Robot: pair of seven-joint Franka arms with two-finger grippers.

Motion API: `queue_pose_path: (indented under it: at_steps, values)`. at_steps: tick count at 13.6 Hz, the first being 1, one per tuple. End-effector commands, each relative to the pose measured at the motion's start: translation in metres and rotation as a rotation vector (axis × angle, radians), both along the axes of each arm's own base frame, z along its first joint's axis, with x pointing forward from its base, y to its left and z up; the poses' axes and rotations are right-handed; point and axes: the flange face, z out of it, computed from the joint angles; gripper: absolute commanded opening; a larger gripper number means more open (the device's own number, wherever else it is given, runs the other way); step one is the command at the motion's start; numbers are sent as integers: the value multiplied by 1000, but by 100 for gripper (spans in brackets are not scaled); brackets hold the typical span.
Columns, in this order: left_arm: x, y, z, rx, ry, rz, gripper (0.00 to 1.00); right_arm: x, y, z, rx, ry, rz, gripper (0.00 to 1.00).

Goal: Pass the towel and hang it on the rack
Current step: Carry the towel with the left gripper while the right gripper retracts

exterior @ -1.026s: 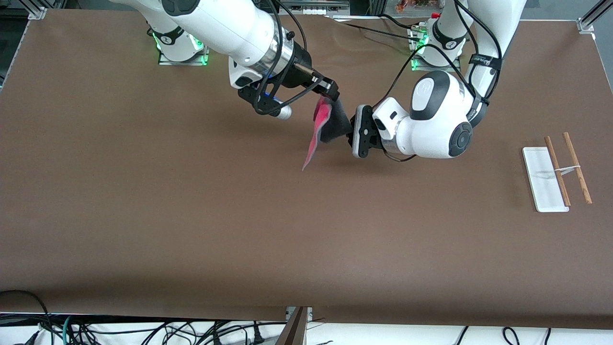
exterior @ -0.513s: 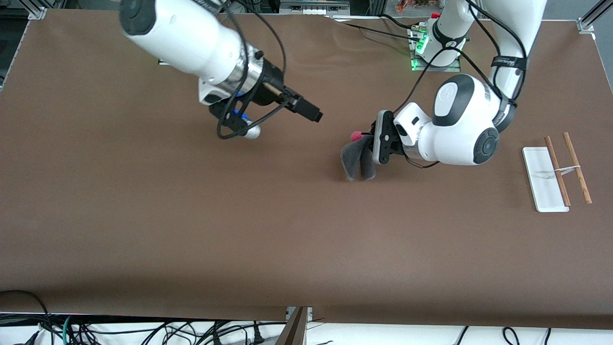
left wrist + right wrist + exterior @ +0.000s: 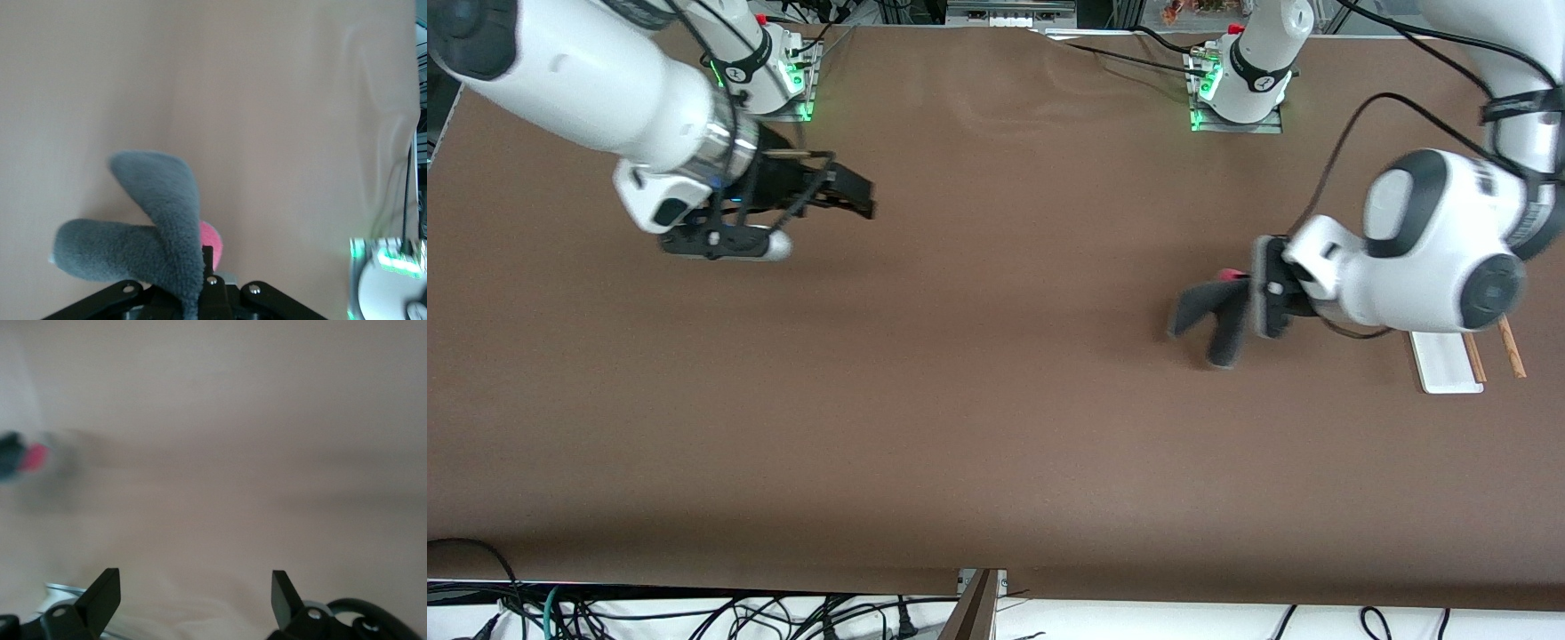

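The towel hangs from my left gripper, which is shut on it above the table beside the rack. Mostly its grey side shows, folded in two lobes, with a little pink at the pinch. In the left wrist view the towel fills the space at my left gripper. The rack stands at the left arm's end of the table; its white base and brown rods are partly hidden by the left arm. My right gripper is open and empty near the right arm's base; it also shows in the right wrist view.
The brown table spreads wide between the arms. The arm bases with green lights stand along the table's edge farthest from the front camera. Cables lie below the edge nearest to that camera.
The right gripper let go of the towel and drew back toward its base. The left gripper carried the towel toward the rack at the left arm's end.
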Motion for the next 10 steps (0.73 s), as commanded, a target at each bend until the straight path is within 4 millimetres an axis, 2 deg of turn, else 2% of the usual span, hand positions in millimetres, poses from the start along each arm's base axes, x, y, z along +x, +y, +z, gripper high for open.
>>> queue_pose_path:
  at_steps: [1,2,5,6,8,10]
  values:
    - [-1,107,-11,90,37,60,0,-15,-76,6,-79,-40,155,100]
    - [-2,134,-9,131,31,70,0,-15,-105,8,-102,-41,183,100]
    - [7,247,-11,276,11,157,0,-26,-169,12,-189,-55,239,100]
    - [7,284,-10,306,3,196,0,-34,-179,15,-229,-56,243,100]
    - [-13,361,-26,307,11,311,0,-44,-185,18,-285,-70,245,100]
    - [-20,401,-34,323,-56,334,0,-49,-192,4,-285,-123,233,100]
